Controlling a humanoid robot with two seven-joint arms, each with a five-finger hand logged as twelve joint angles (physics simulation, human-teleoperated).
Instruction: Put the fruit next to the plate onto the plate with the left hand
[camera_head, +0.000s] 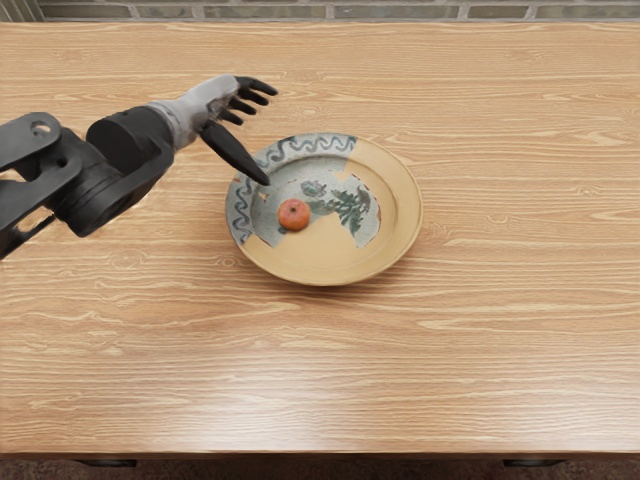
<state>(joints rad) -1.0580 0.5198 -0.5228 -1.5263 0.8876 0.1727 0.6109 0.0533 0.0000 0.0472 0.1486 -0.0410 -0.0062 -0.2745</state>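
- Painted on the plate (400, 215): a dark wavy line running through a grey-blue band along the left and upper rim, and a dark green leafy sprig (348, 207) on a pale grey patch in the well
- Elsewhere on the plate, plain ochre glaze, from the right rim round to the near edge
- In the plate's well, left of centre, the fruit (294, 214): small, round, orange-red, smooth, with a darker dimple at its top
- Just beside the leafy sprig, resting on the plate alone
- Up and to the left of the plate, the left hand (215, 108), hovering well clear of the fruit with nothing in its grasp
- Dark fingers (255, 92), spread apart and lightly bent, pointing toward the far right
- Long dark thumb (236, 152) stretched toward the plate, its tip in line with the upper-left rim; contact with the rim impossible to judge from this view
- Behind the hand, a grey wrist leading back into the bulky black left arm (90, 175), entering from the left edge
- Underneath it all, a table (320, 370) of pale, finely grained wood, with the plate near its middle
- Along the top edge, a strip of brick wall (320, 10)
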